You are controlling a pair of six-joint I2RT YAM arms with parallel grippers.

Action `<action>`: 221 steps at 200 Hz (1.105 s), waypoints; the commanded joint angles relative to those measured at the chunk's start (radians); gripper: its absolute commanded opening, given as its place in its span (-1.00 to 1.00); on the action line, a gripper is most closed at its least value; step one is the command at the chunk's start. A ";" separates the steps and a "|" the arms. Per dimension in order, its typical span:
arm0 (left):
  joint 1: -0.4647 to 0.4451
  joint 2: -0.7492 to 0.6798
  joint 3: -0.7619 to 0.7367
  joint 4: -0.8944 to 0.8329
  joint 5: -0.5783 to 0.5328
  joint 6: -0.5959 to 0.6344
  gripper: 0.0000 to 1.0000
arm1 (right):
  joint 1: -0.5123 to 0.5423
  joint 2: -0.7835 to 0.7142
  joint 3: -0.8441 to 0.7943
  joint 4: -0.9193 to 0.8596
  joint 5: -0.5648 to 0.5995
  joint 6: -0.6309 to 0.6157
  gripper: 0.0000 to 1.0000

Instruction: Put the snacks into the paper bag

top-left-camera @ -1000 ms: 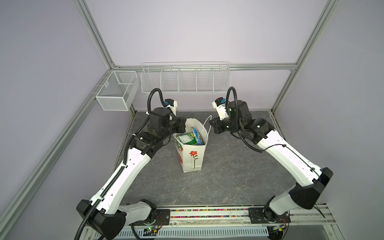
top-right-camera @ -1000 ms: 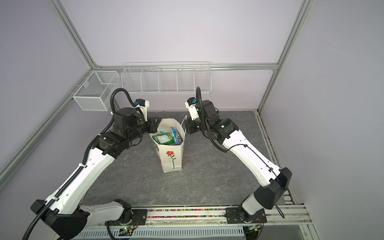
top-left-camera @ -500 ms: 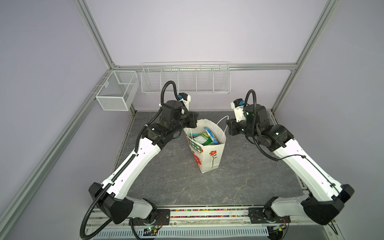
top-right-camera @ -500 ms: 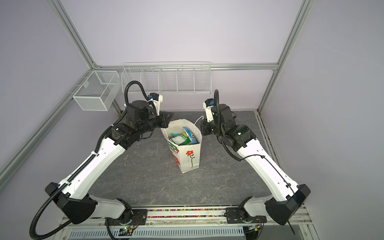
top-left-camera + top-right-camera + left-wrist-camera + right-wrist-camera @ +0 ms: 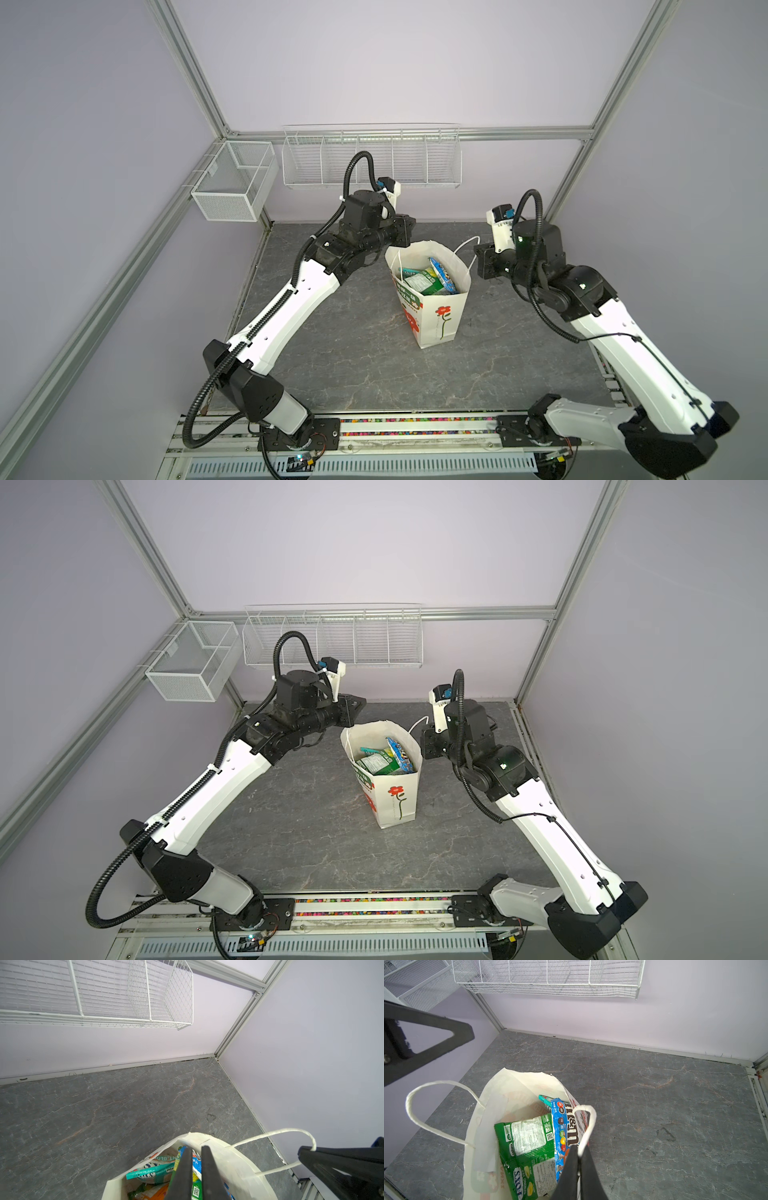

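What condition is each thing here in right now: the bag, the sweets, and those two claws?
paper bag: standing upright, mouth open.
snacks: inside the bag, standing on edge.
left gripper: over the bag mouth, fingers slightly apart, holding nothing.
right gripper: nearly closed, cord handle caught between its fingers.
other cord handle: free, arching outward.

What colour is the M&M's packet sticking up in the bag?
Blue; the M&M's packet shows best in the right wrist view, standing beside the green FOX'S packet.

Lilac walls, wire baskets, grey floor.
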 commanded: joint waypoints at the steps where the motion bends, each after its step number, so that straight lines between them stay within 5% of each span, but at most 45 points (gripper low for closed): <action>1: -0.002 -0.024 0.029 -0.006 -0.015 -0.007 -0.55 | -0.008 -0.040 0.001 0.071 0.017 -0.009 -0.56; 42: -0.001 -0.076 0.020 -0.039 -0.084 0.030 0.06 | -0.008 -0.039 -0.001 0.059 0.021 -0.020 0.06; 106: 0.005 -0.223 -0.090 -0.029 -0.262 0.091 0.19 | -0.009 -0.048 0.010 0.057 0.049 -0.035 1.00; 128: 0.005 -0.286 -0.155 -0.008 -0.365 0.119 0.24 | -0.011 -0.058 0.003 0.067 0.084 -0.045 0.77; 221: 0.005 -0.421 -0.303 0.010 -0.554 0.170 0.39 | -0.016 -0.134 -0.102 0.143 0.198 -0.069 0.77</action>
